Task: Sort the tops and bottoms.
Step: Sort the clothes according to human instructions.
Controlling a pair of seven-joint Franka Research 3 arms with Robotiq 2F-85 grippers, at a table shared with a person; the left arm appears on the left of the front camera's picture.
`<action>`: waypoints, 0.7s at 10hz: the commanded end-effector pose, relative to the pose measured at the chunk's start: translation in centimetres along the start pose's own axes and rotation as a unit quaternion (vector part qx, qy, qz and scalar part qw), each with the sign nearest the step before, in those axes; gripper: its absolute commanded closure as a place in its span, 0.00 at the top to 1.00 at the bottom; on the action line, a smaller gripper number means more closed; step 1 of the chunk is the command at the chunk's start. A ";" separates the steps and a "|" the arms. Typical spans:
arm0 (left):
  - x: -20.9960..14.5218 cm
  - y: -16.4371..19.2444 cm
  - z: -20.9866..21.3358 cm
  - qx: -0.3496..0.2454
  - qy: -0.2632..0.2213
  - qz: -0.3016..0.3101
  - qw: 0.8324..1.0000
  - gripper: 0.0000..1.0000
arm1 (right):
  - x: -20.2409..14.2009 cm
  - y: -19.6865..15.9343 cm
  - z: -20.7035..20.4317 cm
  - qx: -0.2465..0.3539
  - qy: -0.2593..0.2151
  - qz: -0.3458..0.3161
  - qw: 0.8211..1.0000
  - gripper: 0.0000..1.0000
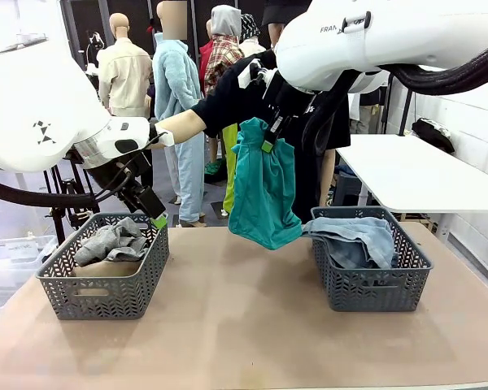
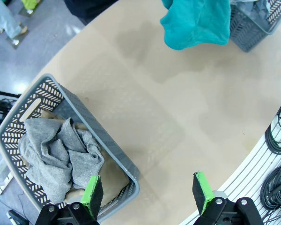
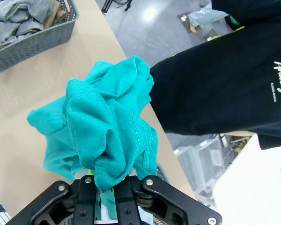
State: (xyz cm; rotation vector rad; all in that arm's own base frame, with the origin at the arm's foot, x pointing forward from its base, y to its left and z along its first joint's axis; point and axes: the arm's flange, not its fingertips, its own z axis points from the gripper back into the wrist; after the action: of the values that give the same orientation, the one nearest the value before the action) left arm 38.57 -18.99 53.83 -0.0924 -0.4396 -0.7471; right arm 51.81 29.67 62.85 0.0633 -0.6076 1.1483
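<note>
Teal-green tee (image 1: 263, 191) hangs bunched from your right gripper (image 1: 272, 134), whose fingers are pinched together on a fold of its cloth, so it dangles clear of the table (image 1: 244, 325) between the two baskets. Nearest you on the left, the left basket (image 1: 104, 266) holds the heather-grey tee (image 1: 112, 240) on tan fabric, so that looks like the tops' bin. Your left gripper (image 1: 150, 213) hovers above it, fingers spread and empty. Farther right, the right basket (image 1: 372, 262) holds the denim bottoms (image 1: 359, 238). Beyond, a person in black stands close.
</note>
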 end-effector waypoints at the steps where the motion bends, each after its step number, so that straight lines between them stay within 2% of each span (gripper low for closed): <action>1: -0.1 0.2 0.0 -0.004 0.000 0.000 1.000 1.00 | 0.2 -0.2 0.1 0.002 0.000 -0.001 1.000 0.00; 6: 0.0 0.0 0.0 0.000 0.000 0.000 1.000 1.00 | 0.2 -0.2 0.1 0.002 0.000 -0.001 1.000 0.00; 7: -0.8 1.3 1.9 0.015 -0.001 -0.008 1.000 1.00 | 0.2 -0.2 0.1 0.002 0.000 -0.001 1.000 0.00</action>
State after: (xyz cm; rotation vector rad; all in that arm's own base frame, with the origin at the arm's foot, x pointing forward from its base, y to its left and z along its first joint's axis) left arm 38.53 -18.62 54.21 -0.0874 -0.4464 -0.7459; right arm 51.82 29.66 62.85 0.0633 -0.6076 1.1482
